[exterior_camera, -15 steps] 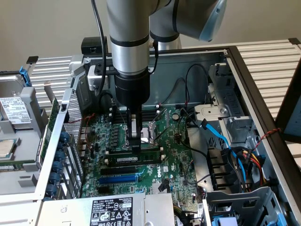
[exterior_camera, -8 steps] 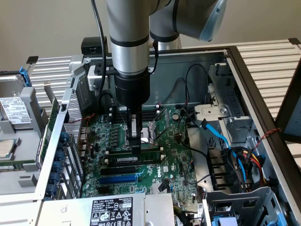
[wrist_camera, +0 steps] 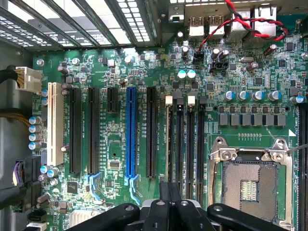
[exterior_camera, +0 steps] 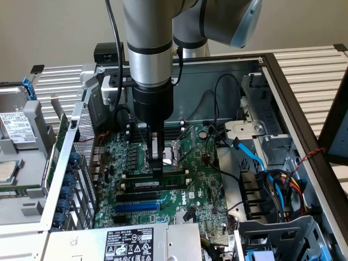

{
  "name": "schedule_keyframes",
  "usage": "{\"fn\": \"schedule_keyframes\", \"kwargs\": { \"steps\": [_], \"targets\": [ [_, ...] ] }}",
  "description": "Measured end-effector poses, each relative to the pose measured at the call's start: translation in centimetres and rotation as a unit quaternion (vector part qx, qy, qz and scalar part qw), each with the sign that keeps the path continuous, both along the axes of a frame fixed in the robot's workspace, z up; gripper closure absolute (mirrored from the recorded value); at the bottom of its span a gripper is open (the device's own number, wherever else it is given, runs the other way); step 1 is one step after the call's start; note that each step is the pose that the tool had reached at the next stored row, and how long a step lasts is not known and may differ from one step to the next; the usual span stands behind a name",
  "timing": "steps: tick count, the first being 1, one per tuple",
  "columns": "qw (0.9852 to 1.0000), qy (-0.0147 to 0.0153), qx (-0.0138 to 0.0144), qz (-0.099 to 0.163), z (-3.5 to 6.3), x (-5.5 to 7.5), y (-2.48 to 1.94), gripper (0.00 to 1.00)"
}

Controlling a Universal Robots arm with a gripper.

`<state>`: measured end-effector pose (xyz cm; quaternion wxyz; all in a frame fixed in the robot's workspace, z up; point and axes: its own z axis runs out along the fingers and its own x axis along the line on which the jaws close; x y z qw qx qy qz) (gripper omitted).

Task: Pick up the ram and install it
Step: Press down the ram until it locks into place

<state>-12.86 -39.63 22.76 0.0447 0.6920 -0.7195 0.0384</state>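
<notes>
claw (exterior_camera: 157, 166) hangs low over the motherboard (exterior_camera: 204, 187) inside the open case (exterior_camera: 283, 81), its fingers drawn together with their tips down at the ram (exterior_camera: 163, 183) — whether they actually pinch the stick or just press on its top edge i cannot tell. the ram lies lengthwise in the row of memory slots (exterior_camera: 138, 175), a dark strip with a white label, sitting level between the end latches. just beyond it, toward the back of the case, is the cpu socket (exterior_camera: 176, 152) with its metal frame. nearer the exterior view's front run a black slot and a blue slot (exterior_camera: 136, 206), parallel to the ram. a bundle of blue, red and yellow cables (exterior_camera: 277, 182) sits well apart at the exterior view's right, by the drive cage.

from the wrist view the fingers (wrist_camera: 168, 211) look closed, meeting in one narrow black block above the memory slots (wrist_camera: 185, 144). the blue slot (wrist_camera: 130, 132) stands apart on one side of them — the cpu socket (wrist_camera: 250, 185) just beside on the other.
</notes>
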Motion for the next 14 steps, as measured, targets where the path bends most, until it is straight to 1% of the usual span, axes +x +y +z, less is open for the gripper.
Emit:
{"fn": "schedule_keyframes", "kwargs": {
  "steps": [14],
  "targets": [
    [1.0000,-0.0001,0.0000,0.000,0.00,0.00,0.08,0.89]
  ]
}}
